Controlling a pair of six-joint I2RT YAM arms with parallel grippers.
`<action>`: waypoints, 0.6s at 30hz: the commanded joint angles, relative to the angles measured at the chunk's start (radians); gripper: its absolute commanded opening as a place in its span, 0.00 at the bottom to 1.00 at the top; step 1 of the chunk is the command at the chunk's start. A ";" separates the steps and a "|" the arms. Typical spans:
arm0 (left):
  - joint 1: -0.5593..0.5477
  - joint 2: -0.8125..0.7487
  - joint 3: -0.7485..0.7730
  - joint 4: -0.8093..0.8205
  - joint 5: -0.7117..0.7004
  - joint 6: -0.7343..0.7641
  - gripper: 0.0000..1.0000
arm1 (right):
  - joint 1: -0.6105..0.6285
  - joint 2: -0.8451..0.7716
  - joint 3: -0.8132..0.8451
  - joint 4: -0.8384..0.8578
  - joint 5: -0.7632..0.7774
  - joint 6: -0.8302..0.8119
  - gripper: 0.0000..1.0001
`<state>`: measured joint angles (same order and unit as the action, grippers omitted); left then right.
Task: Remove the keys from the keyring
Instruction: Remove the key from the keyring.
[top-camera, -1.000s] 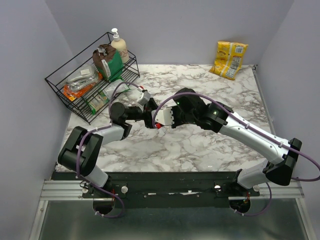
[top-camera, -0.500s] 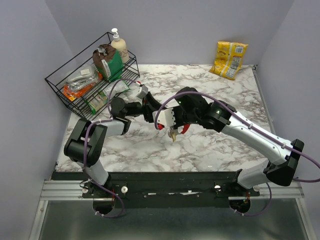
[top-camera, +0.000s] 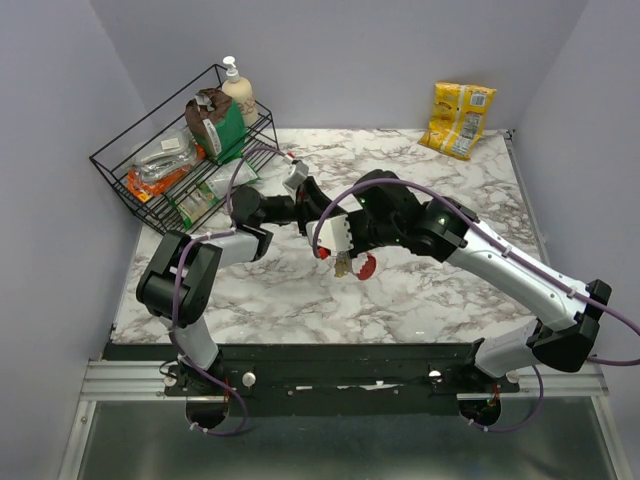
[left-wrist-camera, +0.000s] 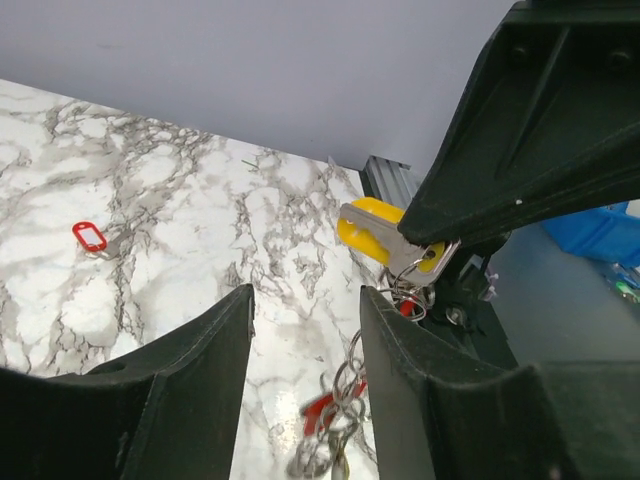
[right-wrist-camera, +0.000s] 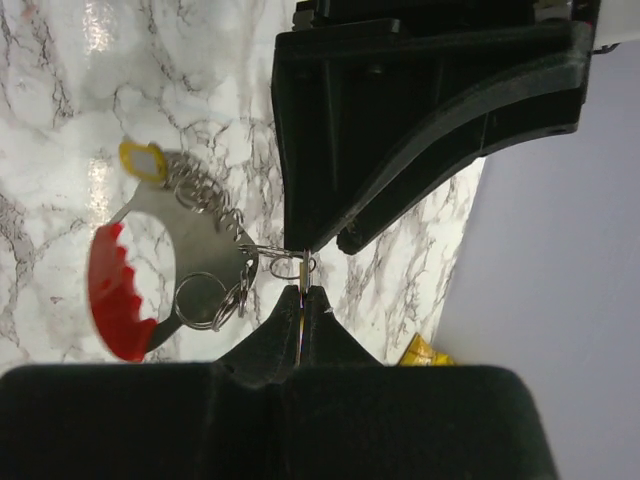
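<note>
My right gripper (right-wrist-camera: 302, 290) is shut on the blade of a yellow-headed key (left-wrist-camera: 375, 226), seen edge-on between its pads. From that key hangs a chain of small metal rings, the keyring (right-wrist-camera: 205, 300), joined to a red curved loop (right-wrist-camera: 115, 290) and a yellow tag (right-wrist-camera: 143, 160). In the top view the bunch (top-camera: 350, 266) dangles under the right gripper (top-camera: 338, 252) above the marble. My left gripper (left-wrist-camera: 305, 335) stands open just beside it, and the rings (left-wrist-camera: 352, 395) hang close to its right finger (left-wrist-camera: 420, 390) without being gripped. In the top view the left gripper (top-camera: 305, 192) sits up-left of the right one.
A small red tag (left-wrist-camera: 90, 237) lies alone on the marble table (top-camera: 430, 290). A black wire rack (top-camera: 150, 195) with packets and a soap bottle (top-camera: 238, 90) stands at the back left. A yellow bag (top-camera: 458, 118) lies at the back right.
The left gripper has moved toward the back and slightly right and its jaws stand wider. The key bunch still hangs free from the right gripper alone.
</note>
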<state>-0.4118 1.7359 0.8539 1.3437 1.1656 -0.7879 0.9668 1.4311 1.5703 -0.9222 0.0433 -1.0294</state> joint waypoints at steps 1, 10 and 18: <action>-0.018 -0.027 -0.027 0.350 0.046 0.003 0.54 | 0.000 0.009 0.054 0.005 -0.002 0.011 0.01; -0.033 -0.045 -0.032 0.350 0.037 -0.027 0.49 | 0.000 0.003 0.042 0.019 0.029 0.006 0.01; -0.033 -0.055 -0.042 0.350 0.025 -0.019 0.50 | -0.005 -0.012 0.000 0.037 0.044 -0.001 0.01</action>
<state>-0.4389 1.7145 0.8242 1.3437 1.1828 -0.8055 0.9665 1.4326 1.5898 -0.9188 0.0593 -1.0290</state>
